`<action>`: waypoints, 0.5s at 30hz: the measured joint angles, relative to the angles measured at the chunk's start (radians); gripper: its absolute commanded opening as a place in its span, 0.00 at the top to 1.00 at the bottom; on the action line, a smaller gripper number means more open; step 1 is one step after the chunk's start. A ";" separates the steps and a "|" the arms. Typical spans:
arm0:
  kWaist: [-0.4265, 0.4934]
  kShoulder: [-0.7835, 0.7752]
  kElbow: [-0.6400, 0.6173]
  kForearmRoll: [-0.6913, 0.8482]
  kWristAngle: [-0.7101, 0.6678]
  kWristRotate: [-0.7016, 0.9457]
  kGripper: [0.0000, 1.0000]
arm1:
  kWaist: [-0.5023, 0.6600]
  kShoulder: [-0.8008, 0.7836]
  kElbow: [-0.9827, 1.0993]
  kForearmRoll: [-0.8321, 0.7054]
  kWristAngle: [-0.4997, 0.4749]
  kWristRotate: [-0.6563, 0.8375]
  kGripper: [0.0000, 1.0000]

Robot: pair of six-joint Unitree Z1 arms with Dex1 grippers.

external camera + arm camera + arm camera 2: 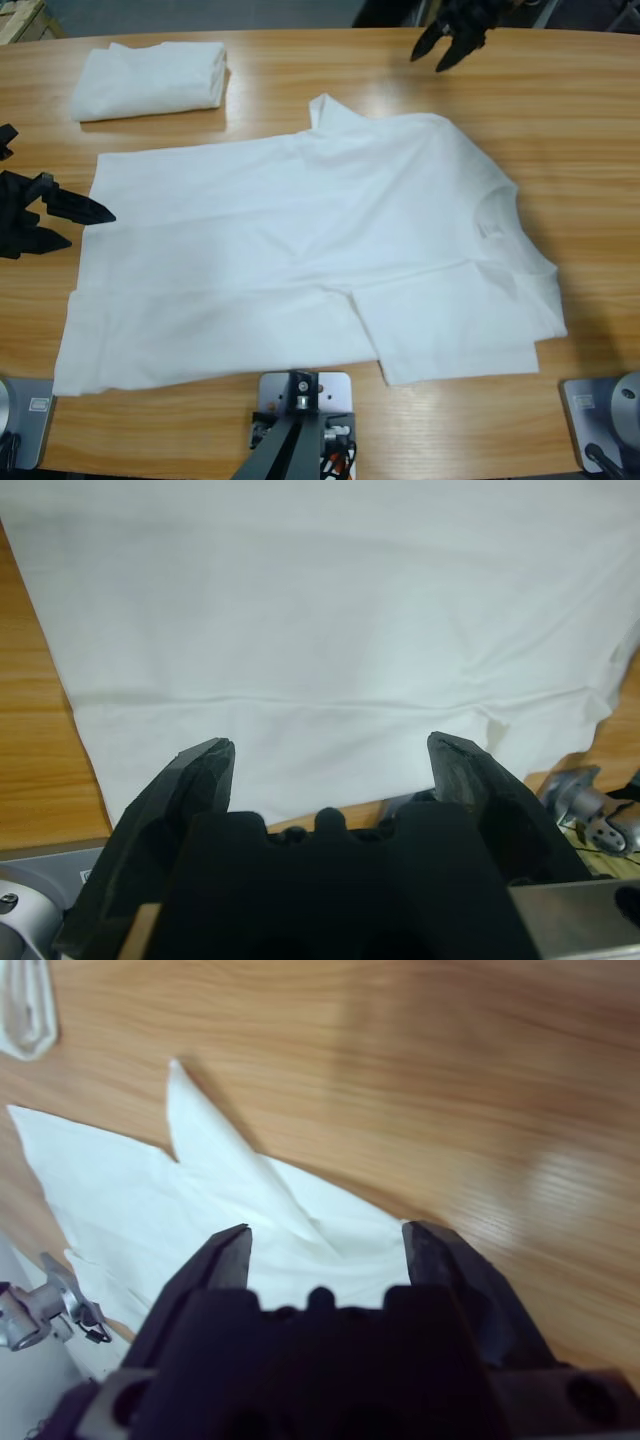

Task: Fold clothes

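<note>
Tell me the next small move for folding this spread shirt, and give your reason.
Probably move the right gripper to the far shoulder edge of the spread T-shirt. Both grippers are open and hold nothing; the right gripper hovers beyond the folded-in sleeve, and the shirt lies flat, only partly folded.

Shirt fills the middle, bare wood all round!
Spread T-shirt (300, 260) covers the table (580, 130) centre; folded T-shirt (150, 80) blocks the upper left; open lanes along the top and right edges.
</note>
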 measured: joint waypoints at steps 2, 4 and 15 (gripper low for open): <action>0.000 -0.003 0.024 -0.011 0.000 -0.010 0.24 | 0.000 0.033 -0.006 0.019 -0.001 -0.001 0.39; 0.000 -0.012 0.048 -0.018 0.000 -0.017 0.24 | 0.000 0.057 -0.007 0.029 -0.003 -0.003 0.39; 0.000 -0.034 0.083 -0.045 0.000 -0.021 0.24 | -0.057 0.065 0.123 0.031 -0.009 -0.087 0.40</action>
